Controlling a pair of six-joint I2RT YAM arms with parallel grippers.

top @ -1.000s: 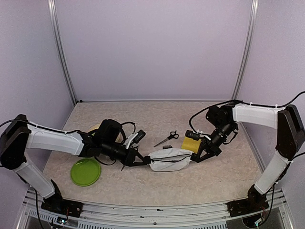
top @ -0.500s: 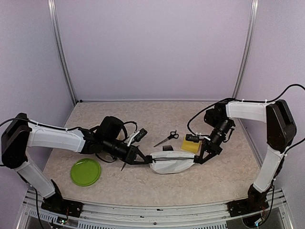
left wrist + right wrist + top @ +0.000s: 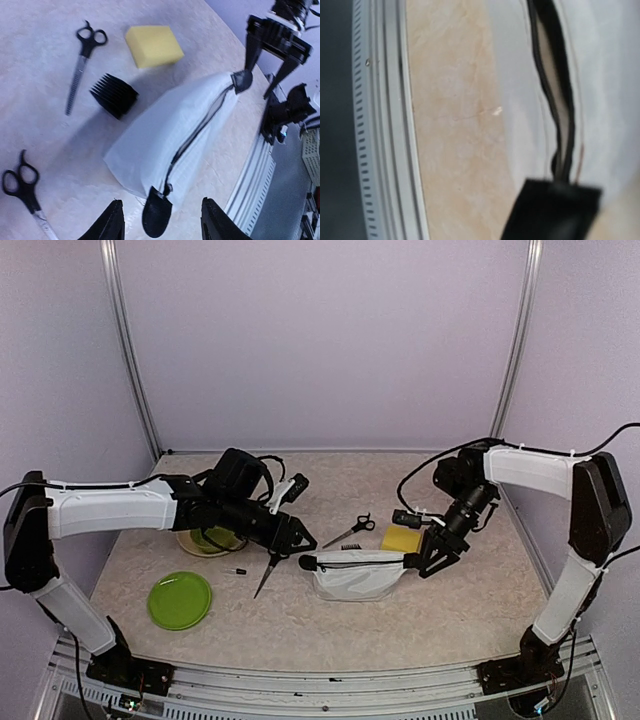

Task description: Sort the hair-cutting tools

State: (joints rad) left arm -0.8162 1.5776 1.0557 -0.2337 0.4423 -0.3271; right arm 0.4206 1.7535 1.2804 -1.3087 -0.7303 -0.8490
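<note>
While the left gripper (image 3: 162,202) hangs released, fingers spread either side of the near black end of the white zip pouch (image 3: 170,135), the right gripper (image 3: 259,82) sits unclenched at the pouch's far end. Comb guard (image 3: 114,95) lies just beside the pouch, thinning scissors (image 3: 80,67) beyond the guard. Second scissors (image 3: 22,185) lie left of the pouch, black pin (image 3: 237,571) further left, and yellow sponge (image 3: 152,45) behind the pouch.

A robotics lab cell: plain lilac walls (image 3: 320,340), aluminium posts (image 3: 130,350), speckled table (image 3: 330,475).
</note>
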